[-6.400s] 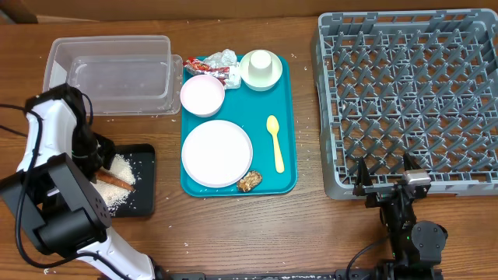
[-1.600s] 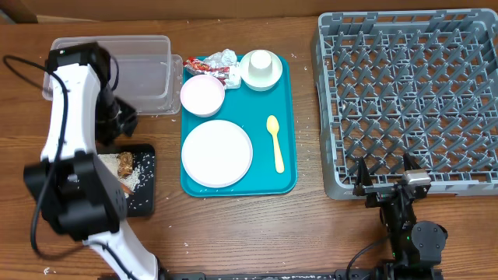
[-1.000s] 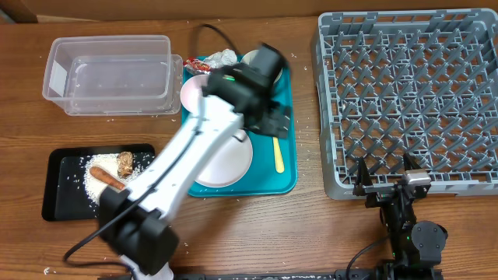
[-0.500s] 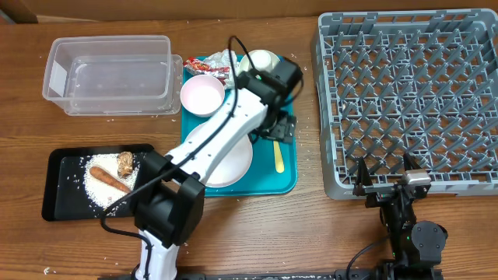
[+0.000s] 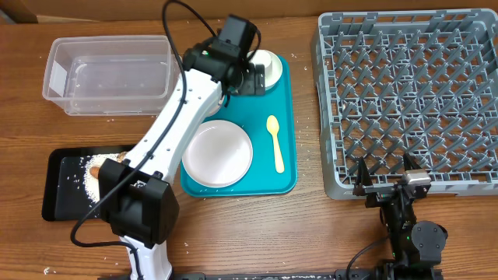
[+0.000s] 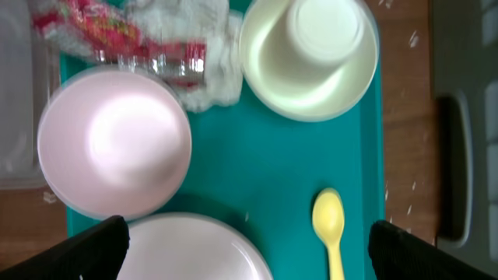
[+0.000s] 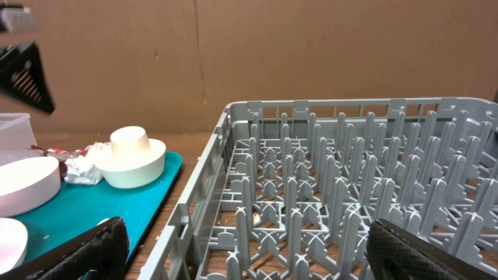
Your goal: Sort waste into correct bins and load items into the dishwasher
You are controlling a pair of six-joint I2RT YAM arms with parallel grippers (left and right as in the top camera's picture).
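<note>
Overhead view, nearest edge first: your right gripper (image 5: 385, 175) sits at the lower right with its jaws spread wide and nothing between them, just in front of the grey dish rack (image 5: 412, 93). At the lower left, the black tray (image 5: 58, 187) holds loose rice (image 5: 85, 177) and some food scraps, partly hidden under the left arm.

Mid-frame, the teal tray (image 5: 272, 183) carries the large plate (image 5: 218, 152) and, beside it, the yellow spoon (image 5: 275, 142). Your left gripper (image 6: 249, 253) hangs over the upper end of that tray, jaws fully apart and empty. Its wrist camera looks straight down on the pink bowl (image 6: 115, 140) and the white bowl (image 6: 268, 85) with a small cup (image 6: 323, 31) in it. At the upper left of that view, the red-and-white wrapper (image 6: 101, 35) lies touching the crumpled napkin (image 6: 210, 70).

Farthest off, the clear tub (image 5: 109, 66) stands at the upper left of the overhead frame.

By my reading you are mid-way through the waste sorting. The wrapper and napkin are the only rubbish on the teal tray, and no dish is in the rack yet. Your next move calls for shifting the left gripper toward the wrapper and lowering it between the two bowls. Pinch only the wrapper, then carry it to the clear tub, which seems the likely bin for it.
</note>
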